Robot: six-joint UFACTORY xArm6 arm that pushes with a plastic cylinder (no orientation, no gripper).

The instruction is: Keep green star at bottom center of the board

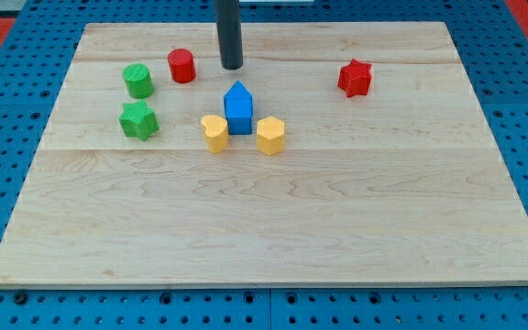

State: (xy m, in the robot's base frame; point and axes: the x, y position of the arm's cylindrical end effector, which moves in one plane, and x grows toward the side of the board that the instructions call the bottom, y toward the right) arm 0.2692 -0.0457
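1. Standing near the view's top of the pale wooden board (273,229), my tip (233,67), the lower end of the straight dark rod, touches no block; it is a bare rod end with nothing that opens or clamps, and it grasps nothing.
2. Landmark: the blue house-shaped block (238,109). My tip is toward the view's top from it, slightly to the view's left, with a strip of bare wood between them.
3. Up and to the view's left of the blue block sits the red cylinder block (181,66), just beside my tip on its left.
4. Further left of the blue block is the green cylinder block (138,82); the green star block (138,120) lies below that cylinder, level with the blue block and well to its left, in the board's upper left part, far from the bottom centre.
5. Two yellow blocks flank the blue one just below it: a yellow heart-like block (214,133) at its lower left, close or touching, and a yellow hexagonal block (270,135) at its lower right.
6. Well to the blue block's right and slightly higher is the red star block (356,78).
7. Below the blue block the wood runs bare to the bottom edge; the green star keeps a margin from the left edge.
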